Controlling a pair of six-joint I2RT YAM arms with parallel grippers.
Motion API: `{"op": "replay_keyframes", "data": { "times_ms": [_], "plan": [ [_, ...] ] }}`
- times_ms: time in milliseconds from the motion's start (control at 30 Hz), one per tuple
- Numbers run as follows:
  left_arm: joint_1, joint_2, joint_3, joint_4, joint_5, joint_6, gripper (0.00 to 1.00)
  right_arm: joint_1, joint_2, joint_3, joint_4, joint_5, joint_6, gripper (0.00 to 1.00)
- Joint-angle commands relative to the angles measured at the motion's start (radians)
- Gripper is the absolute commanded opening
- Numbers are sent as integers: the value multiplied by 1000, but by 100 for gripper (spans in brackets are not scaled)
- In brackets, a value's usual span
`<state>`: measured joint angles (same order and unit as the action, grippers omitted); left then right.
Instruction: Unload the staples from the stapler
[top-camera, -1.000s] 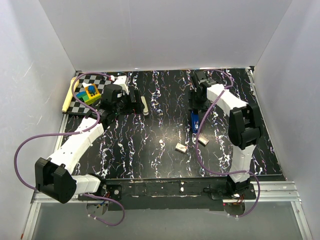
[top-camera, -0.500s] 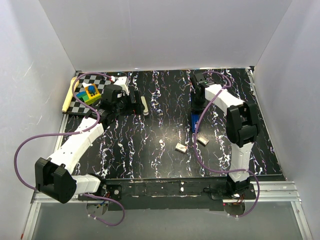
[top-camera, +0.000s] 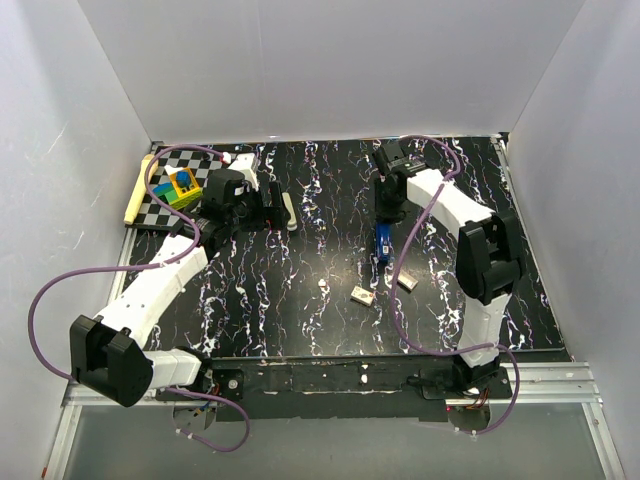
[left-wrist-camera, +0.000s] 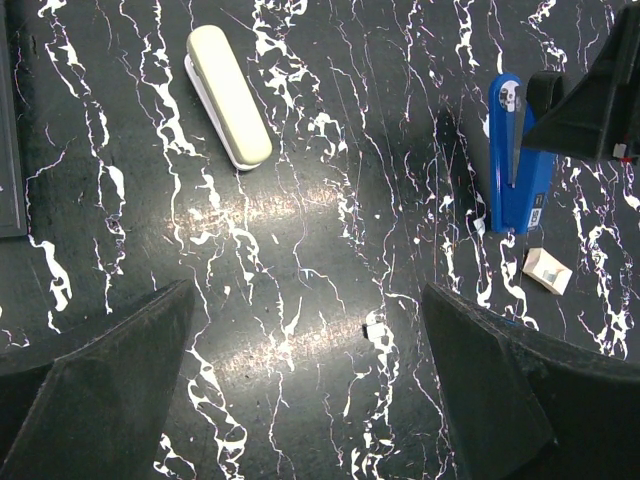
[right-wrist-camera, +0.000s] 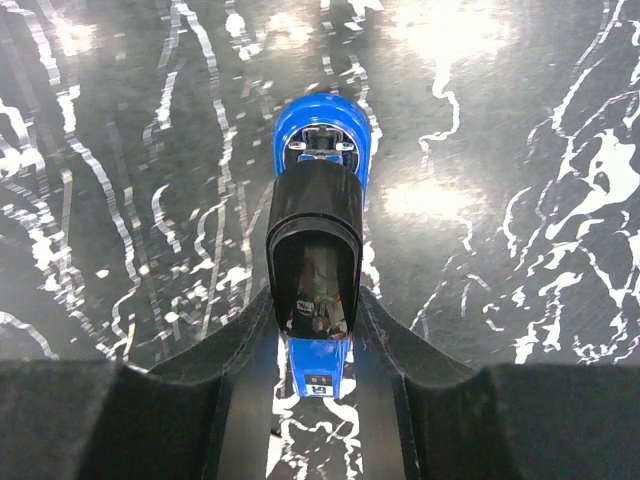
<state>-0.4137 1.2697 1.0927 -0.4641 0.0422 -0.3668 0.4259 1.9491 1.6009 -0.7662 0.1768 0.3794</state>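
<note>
Right now the right gripper (right-wrist-camera: 314, 295) is clamped across the blue stapler (right-wrist-camera: 320, 135), its fingers pressing both sides of the black top arm (right-wrist-camera: 313, 210), centre right in the overhead frame. The left gripper (left-wrist-camera: 307, 290) hangs wide open with nothing in it. A tiny pale scrap of staples (left-wrist-camera: 375, 328) lies lower centre in the left wrist view. Whether more sit inside the stapler, I can't tell. The stapler looks rigid and slick, so it's best held by the flanks. The staples look light and brittle, easily scattered.

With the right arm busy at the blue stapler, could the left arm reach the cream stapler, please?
Probably yes: the cream stapler lies unobstructed just ahead of the open left hand, with nothing between them.
</note>
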Motion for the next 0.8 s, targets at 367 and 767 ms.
{"op": "replay_keyframes", "data": {
  "times_ms": [367,767],
  "plan": [
    [1,-61,3,-4,-7,-11,98,163,-136,120,-18,-95,255,1],
    [3,-110,4,-28,-83,-34,98,307,-88,182,-4,-100,475,1]
  ]
}}
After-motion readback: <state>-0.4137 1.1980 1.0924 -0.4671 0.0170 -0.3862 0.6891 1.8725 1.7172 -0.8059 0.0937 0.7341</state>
